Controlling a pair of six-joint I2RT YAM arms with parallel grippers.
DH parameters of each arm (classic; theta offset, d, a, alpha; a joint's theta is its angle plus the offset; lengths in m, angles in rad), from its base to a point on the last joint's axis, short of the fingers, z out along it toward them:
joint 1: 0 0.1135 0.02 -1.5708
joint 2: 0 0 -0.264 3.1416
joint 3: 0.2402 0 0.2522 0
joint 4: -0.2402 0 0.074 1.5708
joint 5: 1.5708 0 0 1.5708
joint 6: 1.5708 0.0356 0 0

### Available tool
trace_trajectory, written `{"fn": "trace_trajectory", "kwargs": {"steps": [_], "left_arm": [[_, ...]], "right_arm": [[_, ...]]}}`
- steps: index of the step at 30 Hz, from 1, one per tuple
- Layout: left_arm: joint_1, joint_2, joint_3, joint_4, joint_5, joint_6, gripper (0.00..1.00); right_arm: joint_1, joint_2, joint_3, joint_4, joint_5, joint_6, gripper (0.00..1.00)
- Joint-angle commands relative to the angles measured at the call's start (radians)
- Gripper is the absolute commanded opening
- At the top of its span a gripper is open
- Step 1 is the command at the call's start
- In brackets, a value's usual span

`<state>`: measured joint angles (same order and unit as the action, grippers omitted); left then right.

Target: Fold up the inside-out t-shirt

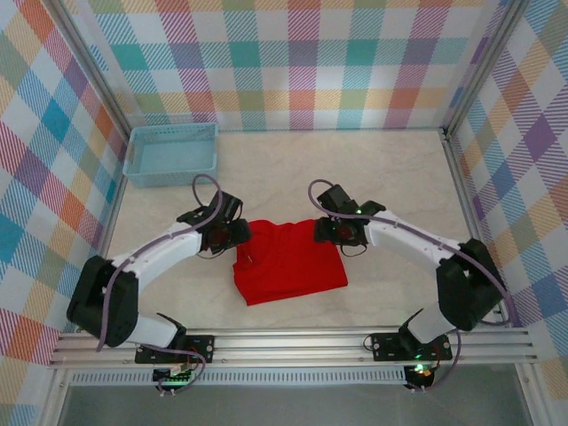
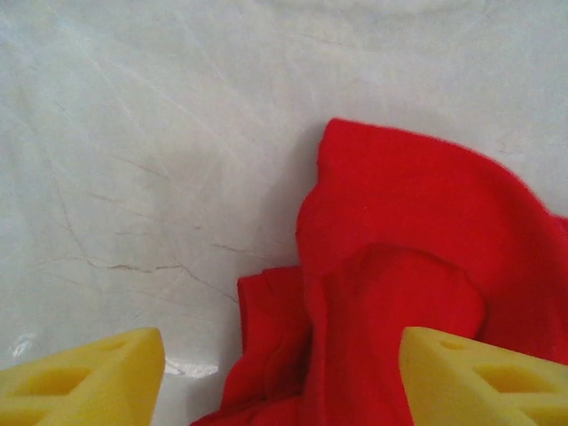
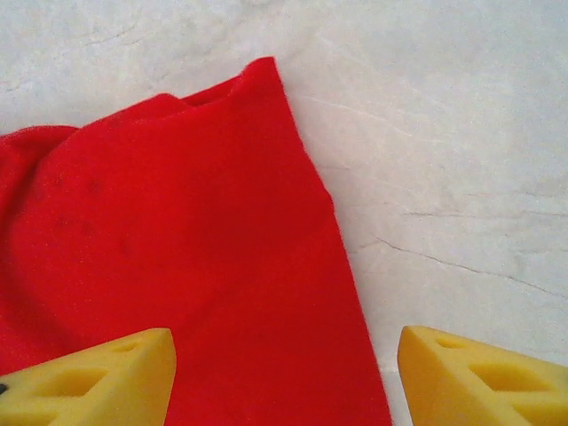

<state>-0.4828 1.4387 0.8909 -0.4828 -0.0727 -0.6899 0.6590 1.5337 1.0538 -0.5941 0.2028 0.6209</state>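
Note:
The inside-out t-shirt lies on the table as a bright red, roughly rectangular folded bundle between the two arms. My left gripper hovers at its far left corner, and my right gripper hovers at its far right corner. In the left wrist view the left gripper is open, its yellow fingertips wide apart over the shirt's rumpled layered edge. In the right wrist view the right gripper is open, straddling the straight edge of the shirt. Neither gripper holds any cloth.
A light blue basket stands at the back left near the wall. Checked walls close the table on three sides. A metal rail with the arm bases runs along the near edge.

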Motion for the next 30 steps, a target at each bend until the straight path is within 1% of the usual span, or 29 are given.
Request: {"fn": "trace_trajectory", "kwargs": {"steps": [1, 2, 5, 7, 8, 11, 13, 16, 20, 22, 24, 27, 28, 30], "left_arm": [[0.007, 0.090, 0.072, 0.057, 0.028, 0.047, 0.64], [0.011, 0.104, 0.075, 0.061, 0.024, 0.051, 0.62], [0.022, 0.139, 0.068, 0.090, 0.022, 0.052, 0.50], [0.031, 0.159, 0.054, 0.118, 0.023, 0.053, 0.40], [0.037, 0.167, 0.050, 0.124, 0.025, 0.056, 0.33], [0.046, 0.161, 0.031, 0.138, 0.029, 0.058, 0.18], [0.046, 0.130, 0.011, 0.136, 0.022, 0.057, 0.10], [0.046, 0.048, -0.038, 0.132, 0.006, 0.051, 0.03], [0.046, -0.111, -0.139, 0.108, -0.046, 0.021, 0.00], [0.046, -0.199, -0.198, 0.100, -0.067, 0.006, 0.01], [0.047, -0.249, -0.244, 0.099, -0.067, -0.006, 0.02], [0.047, -0.260, -0.282, 0.095, -0.065, -0.016, 0.06], [0.048, -0.254, -0.286, 0.090, -0.074, -0.018, 0.10], [0.055, -0.235, -0.283, 0.082, -0.091, -0.010, 0.15]], "right_arm": [[-0.038, 0.085, 0.061, 0.034, -0.085, -0.054, 0.67], [-0.047, 0.100, 0.066, 0.045, -0.099, -0.057, 0.67], [-0.067, 0.159, 0.085, 0.061, -0.114, -0.068, 0.67], [-0.082, 0.205, 0.101, 0.073, -0.126, -0.078, 0.66], [-0.090, 0.227, 0.111, 0.076, -0.130, -0.079, 0.65], [-0.110, 0.259, 0.120, 0.092, -0.140, -0.089, 0.61], [-0.122, 0.270, 0.118, 0.115, -0.152, -0.104, 0.55], [-0.136, 0.288, 0.121, 0.135, -0.175, -0.123, 0.47], [-0.149, 0.303, 0.117, 0.133, -0.171, -0.116, 0.44], [-0.154, 0.308, 0.111, 0.137, -0.168, -0.113, 0.43], [-0.154, 0.315, 0.110, 0.137, -0.163, -0.111, 0.42], [-0.155, 0.317, 0.110, 0.139, -0.162, -0.111, 0.42], [-0.156, 0.314, 0.110, 0.143, -0.163, -0.113, 0.42], [-0.155, 0.305, 0.114, 0.141, -0.164, -0.118, 0.41]]}}
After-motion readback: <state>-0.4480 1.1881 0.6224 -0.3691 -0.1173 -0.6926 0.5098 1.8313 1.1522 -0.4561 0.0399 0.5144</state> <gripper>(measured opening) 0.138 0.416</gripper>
